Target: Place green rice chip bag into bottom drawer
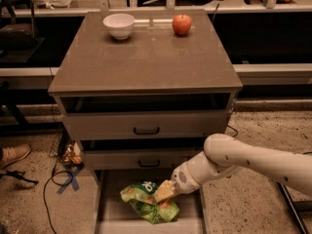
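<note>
The green rice chip bag (147, 202) is a wrinkly bright-green foil bag with orange patches. It is inside the pulled-out bottom drawer (111, 217), low over its grey floor, a little right of the middle. My gripper (163, 192) reaches in from the right on a white arm and is shut on the bag's upper right part. The bag's right side is partly hidden behind my fingers.
Two drawers with black handles (146, 130) sit above the open one. A white bowl (119, 25) and a red apple (182, 24) stand at the back of the cabinet top. Cables and blue tape (68, 182) lie on the floor at left. A shoe (12, 155) is at far left.
</note>
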You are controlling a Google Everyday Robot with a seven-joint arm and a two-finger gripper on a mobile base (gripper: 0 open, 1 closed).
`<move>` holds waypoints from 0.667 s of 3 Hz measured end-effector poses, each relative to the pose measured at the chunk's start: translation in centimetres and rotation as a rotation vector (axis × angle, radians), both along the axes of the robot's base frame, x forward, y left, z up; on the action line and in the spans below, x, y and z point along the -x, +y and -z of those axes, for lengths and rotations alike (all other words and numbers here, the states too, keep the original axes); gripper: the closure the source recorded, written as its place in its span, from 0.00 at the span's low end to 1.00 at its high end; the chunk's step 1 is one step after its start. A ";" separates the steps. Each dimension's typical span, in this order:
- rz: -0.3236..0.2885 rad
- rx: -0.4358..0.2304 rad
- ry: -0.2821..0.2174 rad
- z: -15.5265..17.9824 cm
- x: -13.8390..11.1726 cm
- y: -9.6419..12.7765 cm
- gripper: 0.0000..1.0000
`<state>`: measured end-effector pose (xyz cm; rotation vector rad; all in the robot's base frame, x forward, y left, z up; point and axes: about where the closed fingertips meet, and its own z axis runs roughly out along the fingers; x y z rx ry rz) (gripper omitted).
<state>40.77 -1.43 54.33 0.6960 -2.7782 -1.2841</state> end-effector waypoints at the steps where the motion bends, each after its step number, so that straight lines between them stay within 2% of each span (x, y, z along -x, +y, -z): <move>1: 0.000 0.000 0.000 0.0 0.0 0.0 1.00; 2: 0.075 -0.021 -0.089 1.3 -1.0 0.0 1.00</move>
